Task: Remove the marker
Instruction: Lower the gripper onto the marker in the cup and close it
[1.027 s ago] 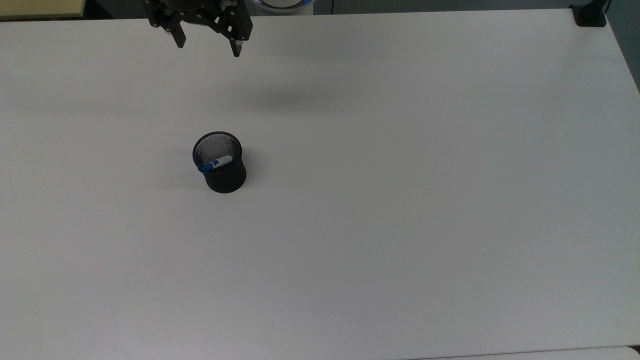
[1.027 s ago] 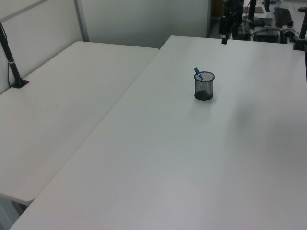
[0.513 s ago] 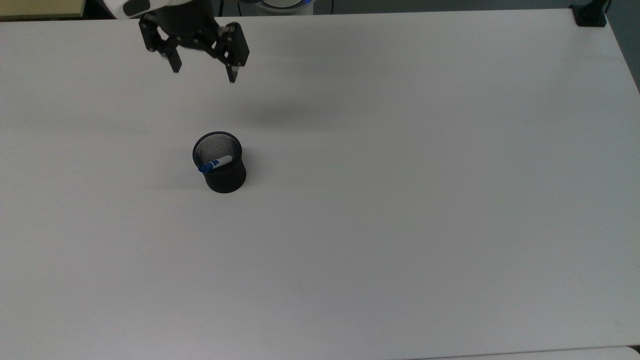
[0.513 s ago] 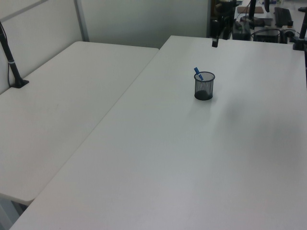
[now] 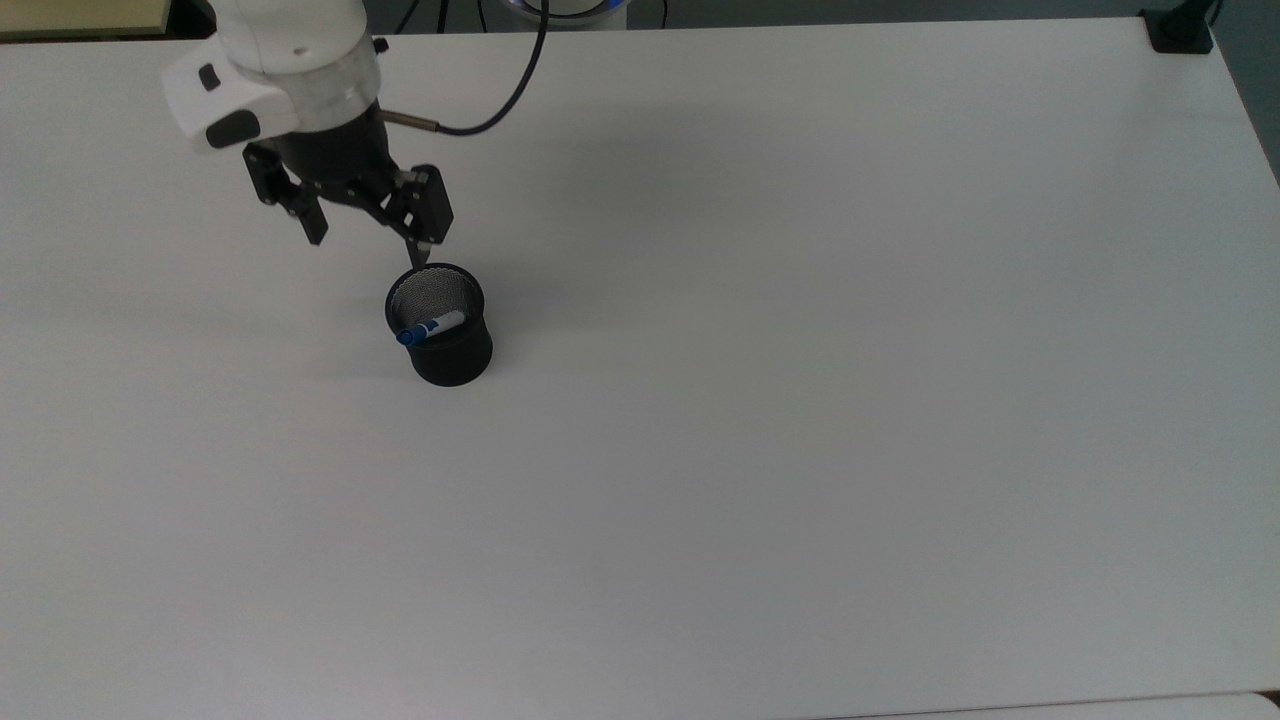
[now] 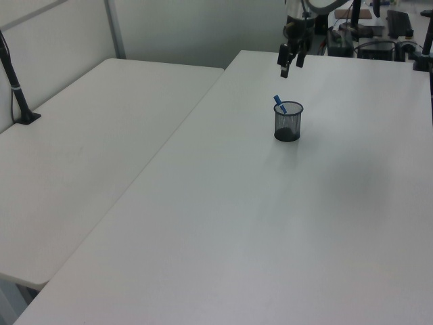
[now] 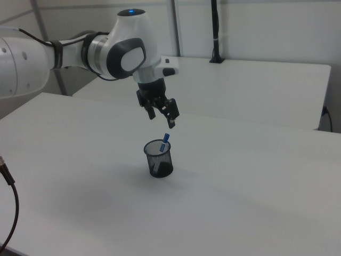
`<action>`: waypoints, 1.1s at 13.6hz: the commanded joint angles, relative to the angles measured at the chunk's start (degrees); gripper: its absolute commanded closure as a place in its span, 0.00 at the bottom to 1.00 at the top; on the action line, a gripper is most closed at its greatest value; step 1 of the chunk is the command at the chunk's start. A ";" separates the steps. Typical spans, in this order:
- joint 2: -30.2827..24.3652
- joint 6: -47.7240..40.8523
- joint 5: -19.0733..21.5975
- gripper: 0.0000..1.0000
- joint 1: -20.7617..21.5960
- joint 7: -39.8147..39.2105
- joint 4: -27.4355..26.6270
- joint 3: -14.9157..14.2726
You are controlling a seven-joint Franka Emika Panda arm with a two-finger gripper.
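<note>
Tool (image 5: pixel 368 240) hovers above the counter (image 5: pixel 800 400), fingers spread wide and holding nothing, just off the rim of the black mesh cup (image 5: pixel 440 325) on the top view's upper left. In the right view the tool (image 7: pixel 161 120) hangs above the cup (image 7: pixel 159 159), not touching it.

The marker (image 5: pixel 430 327) stands inside the cup, leaning, its blue cap resting against the rim on the top view's left and poking above it. The left view shows the same: blue end of the marker (image 6: pixel 279 104) sticking up over the cup (image 6: pixel 287 121).

Step in hand, as a judgement: approach for the grasp; nothing gripped yet.

Risks:
- Only a short blue end clears the rim, so a finger could land on the mesh wall and tip or drag the light cup.
- The marker leans, so a straight vertical close may catch it off-axis and let it slip or pivot back in.
- If the pull follows the lean poorly, the marker may jam on the rim and lift the cup with it.
- One finger sits closer to the cup than the other, so centring is needed before descent.

Surface: plain white counter, smooth, bare apart from the cup. A second white table (image 6: pixel 88 149) adjoins it in the left view, with a black post (image 6: pixel 17 88) clamped at its edge. Pale partition walls (image 7: pixel 266 26) stand behind.
</note>
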 commanded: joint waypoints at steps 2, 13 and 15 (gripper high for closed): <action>3.32 3.21 0.86 0.16 0.50 0.61 1.02 -0.21; 7.19 6.99 0.24 0.36 0.68 3.25 1.02 0.23; 7.72 6.99 0.15 0.39 0.77 3.07 1.02 0.23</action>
